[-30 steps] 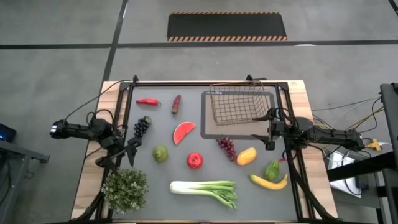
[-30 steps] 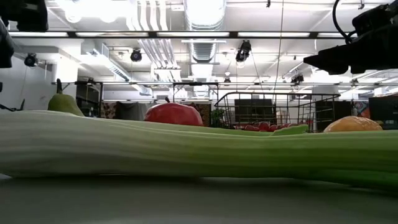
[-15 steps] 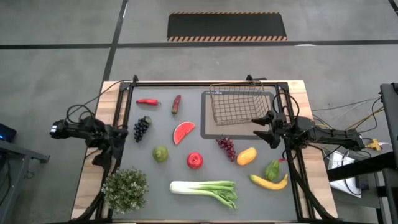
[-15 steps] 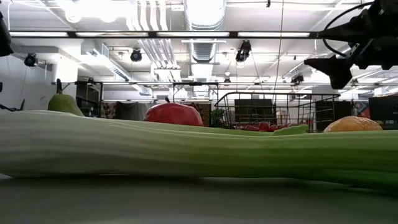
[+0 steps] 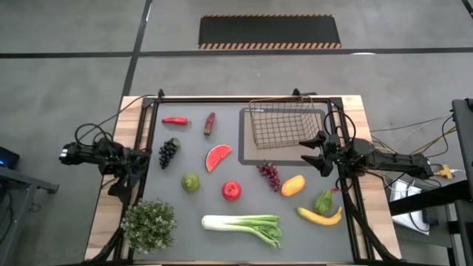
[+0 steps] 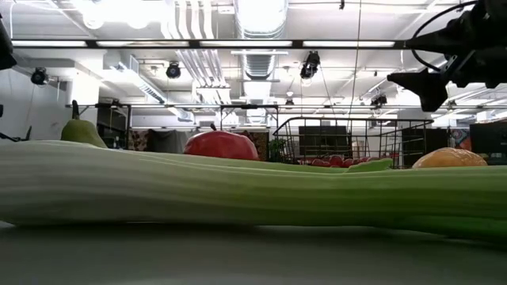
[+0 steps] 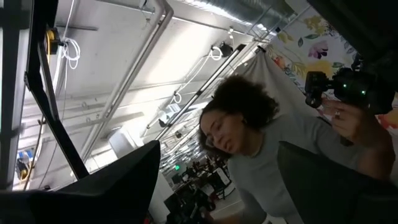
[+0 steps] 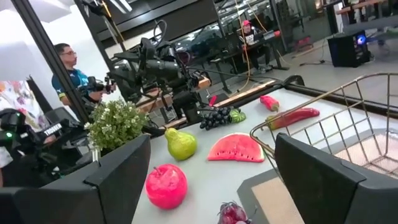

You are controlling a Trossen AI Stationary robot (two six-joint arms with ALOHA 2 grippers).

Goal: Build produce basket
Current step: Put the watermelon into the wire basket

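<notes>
Nothing packed yet: leek (image 5: 244,225) lies nearest, long axis across the tabletop, leafy end rightward; apple (image 5: 231,191), grapes (image 5: 268,174) and mango (image 5: 293,185) wait mid-table. Right gripper (image 5: 316,151), jaws released, hovers by the empty basket (image 5: 281,123) at the far right; left gripper (image 5: 124,186) idles with jaws released.

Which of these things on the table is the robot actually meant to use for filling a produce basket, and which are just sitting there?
For the job: basket, chillies, grapes, watermelon slice, pear, apple, mango, banana, leek.

Just lying about: potted plant, mat under the basket.
</notes>
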